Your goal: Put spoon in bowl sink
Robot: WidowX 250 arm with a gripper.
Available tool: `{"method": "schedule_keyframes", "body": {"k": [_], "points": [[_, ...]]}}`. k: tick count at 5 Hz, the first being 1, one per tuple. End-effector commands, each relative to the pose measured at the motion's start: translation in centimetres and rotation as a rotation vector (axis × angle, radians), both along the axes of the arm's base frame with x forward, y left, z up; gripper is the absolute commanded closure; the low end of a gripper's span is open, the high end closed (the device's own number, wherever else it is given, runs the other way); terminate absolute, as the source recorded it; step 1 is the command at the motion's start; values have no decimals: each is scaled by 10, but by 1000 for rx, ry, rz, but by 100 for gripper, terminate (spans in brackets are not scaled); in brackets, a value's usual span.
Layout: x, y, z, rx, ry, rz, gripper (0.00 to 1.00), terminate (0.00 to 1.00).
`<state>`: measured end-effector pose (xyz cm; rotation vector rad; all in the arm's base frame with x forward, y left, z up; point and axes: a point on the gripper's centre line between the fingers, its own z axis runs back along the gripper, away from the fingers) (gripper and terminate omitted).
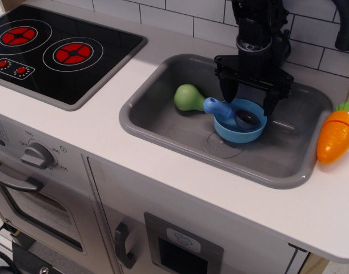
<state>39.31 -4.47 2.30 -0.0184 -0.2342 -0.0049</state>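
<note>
The grey sink point(163, 123) holds the light-blue bowl point(234, 135) near its middle. The spoon lies across the bowl: its dark grey scoop point(247, 118) rests inside the bowl and its blue handle point(218, 107) sticks out over the left rim, toward the green pear. My black gripper point(249, 98) hangs just above the bowl, open, with its two fingers apart on either side of the spoon's scoop. It holds nothing.
A green toy pear point(189, 98) lies in the sink left of the bowl, close to the spoon's handle. An orange toy carrot point(336, 133) lies on the counter right of the sink. A black stove top point(54, 48) sits at the left. A dark faucet point(345, 23) stands at the back right.
</note>
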Motion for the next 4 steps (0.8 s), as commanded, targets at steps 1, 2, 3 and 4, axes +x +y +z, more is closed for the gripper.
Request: {"method": "schedule_keyframes", "body": {"k": [1,2,3,4], "points": [[4,31,68,2,-129,-4,0,0],[4,31,68,2,-129,-4,0,0],[4,31,68,2,-129,-4,0,0],[4,31,68,2,-129,-4,0,100]]}}
